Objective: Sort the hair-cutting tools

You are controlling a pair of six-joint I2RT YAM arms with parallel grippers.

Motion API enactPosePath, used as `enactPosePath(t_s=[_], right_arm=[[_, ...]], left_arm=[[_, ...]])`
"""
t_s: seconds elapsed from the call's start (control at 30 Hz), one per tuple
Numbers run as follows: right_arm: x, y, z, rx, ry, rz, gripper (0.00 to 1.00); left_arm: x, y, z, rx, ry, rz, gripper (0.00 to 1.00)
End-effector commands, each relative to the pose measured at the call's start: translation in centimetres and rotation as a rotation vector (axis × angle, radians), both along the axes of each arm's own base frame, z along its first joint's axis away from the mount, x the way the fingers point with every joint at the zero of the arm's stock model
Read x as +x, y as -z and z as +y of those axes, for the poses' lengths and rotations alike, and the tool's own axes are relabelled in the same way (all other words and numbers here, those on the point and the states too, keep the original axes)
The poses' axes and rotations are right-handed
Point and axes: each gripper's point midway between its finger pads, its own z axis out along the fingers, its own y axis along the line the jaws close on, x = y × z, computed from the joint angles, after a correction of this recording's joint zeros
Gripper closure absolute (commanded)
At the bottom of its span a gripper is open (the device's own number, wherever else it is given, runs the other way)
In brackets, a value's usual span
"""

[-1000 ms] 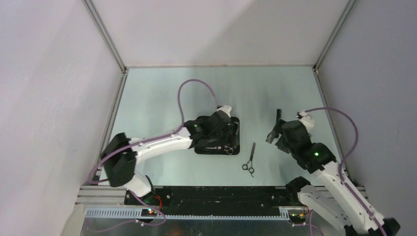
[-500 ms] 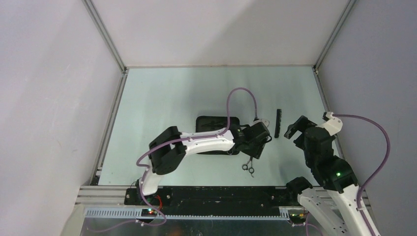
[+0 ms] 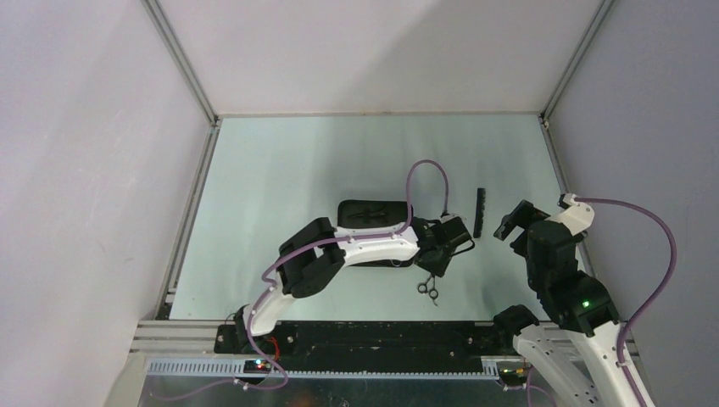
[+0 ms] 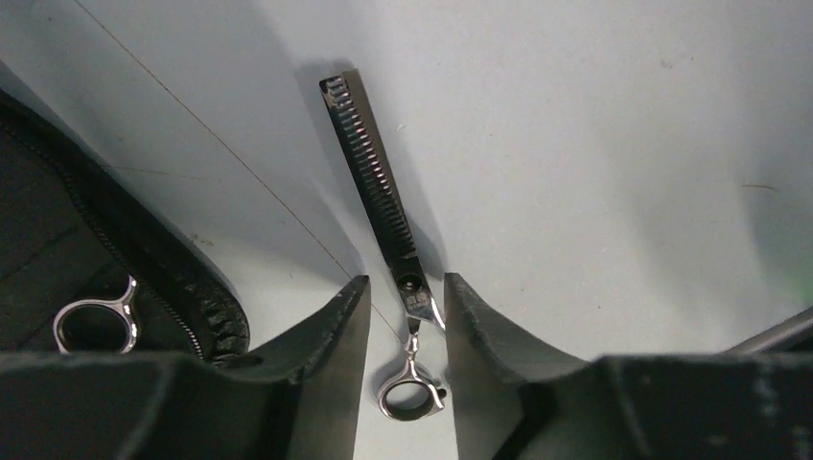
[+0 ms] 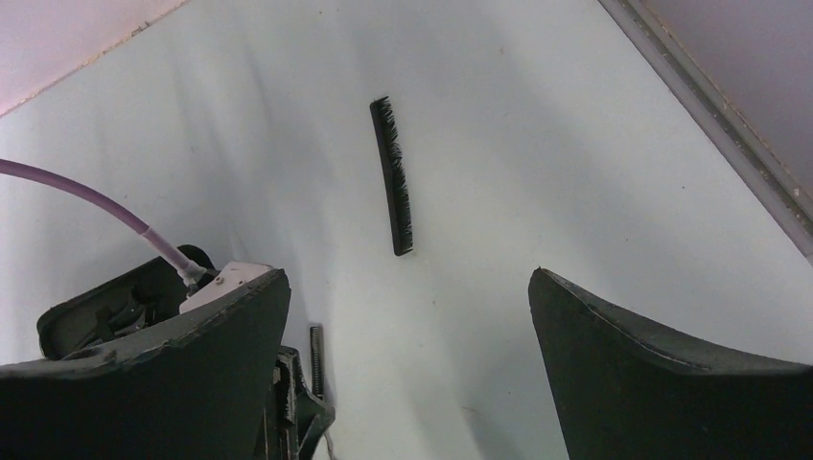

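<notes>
Silver thinning scissors (image 4: 379,192) lie flat on the table, toothed blade pointing away, ring handle nearest the wrist. My left gripper (image 4: 406,280) straddles their shank just behind the pivot. Its jaws stand narrowly apart: the right finger is at the metal, while a gap shows on the left. From above, these scissors (image 3: 431,280) stick out below the left gripper (image 3: 441,254). A second pair's ring (image 4: 96,321) lies in the black zip case (image 4: 58,240). The black comb (image 5: 393,177) lies alone on the table ahead of my wide-open, empty right gripper (image 5: 409,273).
The black case (image 3: 373,210) sits mid-table, partly under the left arm. The comb (image 3: 479,212) lies between the two grippers, with the right gripper (image 3: 513,222) just to its right. Metal rails (image 3: 555,170) and walls bound the table.
The left arm swung from over the case to the right onto the loose scissors, and its jaws narrowed round them. The right arm drew back rightward, leaving the comb on the table.
</notes>
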Motion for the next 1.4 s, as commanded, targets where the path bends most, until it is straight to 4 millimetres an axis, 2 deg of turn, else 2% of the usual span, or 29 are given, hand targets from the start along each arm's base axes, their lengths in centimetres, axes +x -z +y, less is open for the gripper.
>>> enactPosePath(t_s=[0.0, 0.13, 0.23, 0.27, 0.3, 0.33, 0.37, 0.4, 0.43, 0.53, 0.67, 0.8, 0.97, 1.1, 1.17, 1.27, 1.37], right_arm=[[0.2, -1.8, -0.6, -0.007, 0.031, -0.05, 0.01], [0.2, -1.7, -0.6, -0.005, 0.028, -0.05, 0.01], [0.2, -1.5, -0.4, -0.001, 0.022, -0.049, 0.0], [0.2, -1.4, -0.4, 0.0, 0.017, -0.049, 0.01], [0.3, -1.4, -0.2, 0.002, 0.01, -0.048, 0.01], [0.3, -1.3, -0.2, 0.003, 0.006, -0.047, 0.01], [0.3, -1.2, -0.1, 0.005, 0.003, -0.047, 0.01], [0.3, -1.2, 0.0, 0.008, -0.003, -0.048, 0.01], [0.4, -1.2, 0.2, 0.01, -0.01, -0.047, 0.01], [0.4, -1.0, 0.4, 0.009, -0.023, -0.042, 0.01], [0.5, -0.4, 0.8, 0.016, -0.045, -0.029, 0.01], [0.7, 0.1, 1.1, 0.022, -0.046, -0.014, 0.01], [0.9, 0.1, 1.3, 0.024, -0.055, -0.009, 0.01], [1.0, 0.2, 1.3, 0.016, -0.059, -0.003, 0.01], [1.0, 0.4, 1.5, 0.02, -0.063, 0.002, 0.01], [1.1, 0.5, 1.9, 0.018, -0.09, 0.012, 0.01], [1.5, 0.8, 2.6, 0.005, -0.136, 0.033, 0.01]], left_arm=[[-0.3, 1.0, 0.8, 0.095, 0.041, -0.025, 0.67], [-0.6, 1.7, 2.7, 0.186, 0.063, -0.046, 0.87], [-0.6, 1.1, 3.7, 0.21, 0.079, -0.078, 0.98], [-0.9, 1.3, 4.4, 0.225, 0.085, -0.077, 0.99], [-0.9, 0.5, 4.4, 0.205, 0.092, -0.093, 1.0], [-1.2, 0.9, 5.3, 0.221, 0.098, -0.088, 1.0], [-1.2, -0.1, 5.2, 0.194, 0.104, -0.101, 1.0], [-1.5, 0.3, 6.2, 0.212, 0.11, -0.095, 1.0], [-1.5, -0.4, 6.3, 0.2, 0.119, -0.103, 1.0], [-2.4, -0.2, 8.2, 0.229, 0.144, -0.085, 1.0], [-3.6, -0.1, 10.4, 0.262, 0.18, -0.058, 0.97], [-4.2, 0.4, 11.6, 0.292, 0.193, -0.044, 0.86], [-4.4, 0.8, 10.5, 0.277, 0.209, -0.017, 0.72], [-4.8, 1.8, 10.5, 0.3, 0.222, 0.021, 0.65], [-5.1, 2.4, 10.8, 0.314, 0.229, 0.038, 0.69], [-5.2, 2.5, 11.3, 0.324, 0.233, 0.038, 0.95], [-4.8, 1.3, 11.7, 0.309, 0.236, 0.003, 0.99]])
